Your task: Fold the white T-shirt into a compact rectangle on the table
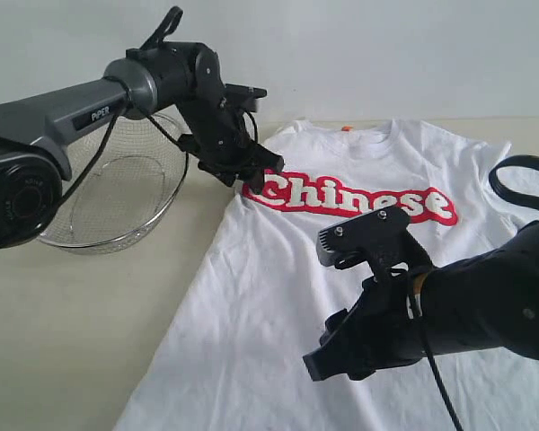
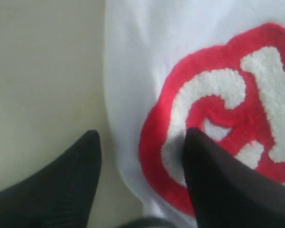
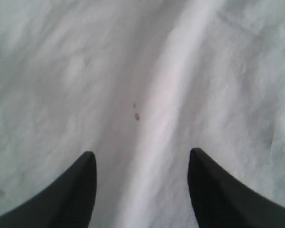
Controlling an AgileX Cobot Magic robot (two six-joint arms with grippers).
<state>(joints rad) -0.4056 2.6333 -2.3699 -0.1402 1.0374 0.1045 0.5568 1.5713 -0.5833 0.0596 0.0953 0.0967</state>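
Beige table (image 1: 81,323); shirt (image 1: 269,287) lies flat, centre to 3 o'clock. At its 10 o'clock edge, left gripper (image 1: 251,177) unclenched, straddling the edge by red C. Toward 5, right gripper (image 1: 323,359) unclenched over plain cloth.

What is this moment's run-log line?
white T-shirt: flat, unfolded | left gripper: jaws open astride shirt edge | right gripper: jaws open over shirt

Exterior view overlooks the white T-shirt (image 1: 251,287); wrist views peer closely down.

Table (image 1: 81,323) with T-shirt (image 1: 269,296) and basket (image 1: 117,202)
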